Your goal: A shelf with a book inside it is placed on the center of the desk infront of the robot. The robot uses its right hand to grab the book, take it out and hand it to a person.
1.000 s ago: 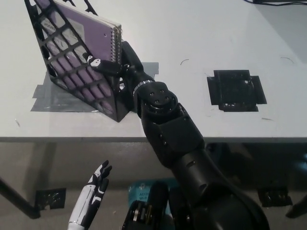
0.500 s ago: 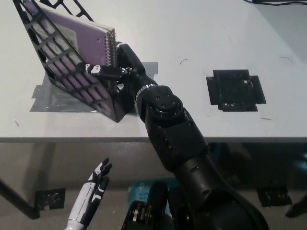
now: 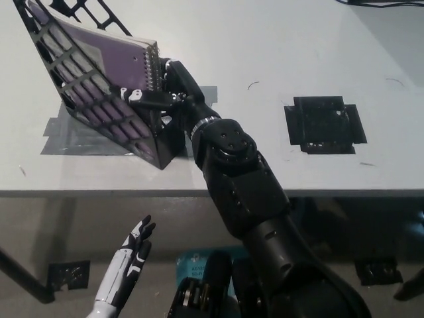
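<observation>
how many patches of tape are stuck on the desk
2 patches in view: grey tape lies under the black shelf at the left, reaching out behind it; black tape sits alone on the desk at the right. The right arm may hide more.

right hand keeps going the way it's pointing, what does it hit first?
The right hand points up-left into the spiral-bound edge of the purple book, inside the black lattice shelf. It looks already at the book; depth is unclear.

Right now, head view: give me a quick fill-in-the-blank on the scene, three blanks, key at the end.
1. The spiral-bound book has a ____ cover.
2. The right hand reaches the book at its ____ edge.
3. The black shelf stands on grey ____ stuck to the desk, while the left hand rests below the desk edge.

Missing words: purple; spiral; tape
</observation>
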Controlling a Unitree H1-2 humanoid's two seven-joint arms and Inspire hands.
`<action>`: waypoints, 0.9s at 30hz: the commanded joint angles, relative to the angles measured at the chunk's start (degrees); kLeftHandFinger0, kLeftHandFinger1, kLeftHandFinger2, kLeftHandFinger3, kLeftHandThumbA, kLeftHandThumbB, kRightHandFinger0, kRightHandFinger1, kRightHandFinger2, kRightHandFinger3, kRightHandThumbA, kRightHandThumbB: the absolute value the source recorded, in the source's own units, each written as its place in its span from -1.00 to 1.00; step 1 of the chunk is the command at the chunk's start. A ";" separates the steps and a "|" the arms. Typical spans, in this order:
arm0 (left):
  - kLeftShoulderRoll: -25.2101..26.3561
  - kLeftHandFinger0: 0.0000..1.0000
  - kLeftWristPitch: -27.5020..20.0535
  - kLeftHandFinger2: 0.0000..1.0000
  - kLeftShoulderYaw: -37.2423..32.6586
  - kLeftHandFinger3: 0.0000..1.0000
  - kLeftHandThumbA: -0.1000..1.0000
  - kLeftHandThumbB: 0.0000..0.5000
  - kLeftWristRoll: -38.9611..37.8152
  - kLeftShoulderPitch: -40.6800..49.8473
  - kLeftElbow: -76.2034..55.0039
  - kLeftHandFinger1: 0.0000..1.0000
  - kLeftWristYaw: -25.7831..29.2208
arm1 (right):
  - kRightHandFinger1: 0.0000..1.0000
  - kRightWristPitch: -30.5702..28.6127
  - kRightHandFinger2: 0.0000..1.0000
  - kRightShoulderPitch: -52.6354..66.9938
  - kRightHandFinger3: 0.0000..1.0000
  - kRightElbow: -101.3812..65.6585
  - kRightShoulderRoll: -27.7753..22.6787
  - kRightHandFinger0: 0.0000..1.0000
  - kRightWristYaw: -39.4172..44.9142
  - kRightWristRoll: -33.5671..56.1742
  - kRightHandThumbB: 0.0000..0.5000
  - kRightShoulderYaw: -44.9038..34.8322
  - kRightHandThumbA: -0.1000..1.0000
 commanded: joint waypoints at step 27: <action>1.06 1.00 -2.07 1.00 -0.61 1.00 0.86 0.13 -0.49 -1.93 -0.21 1.00 -1.78 | -0.73 -5.25 0.03 -2.56 0.35 -16.20 4.71 -1.00 -4.03 18.85 -0.45 -2.51 -1.00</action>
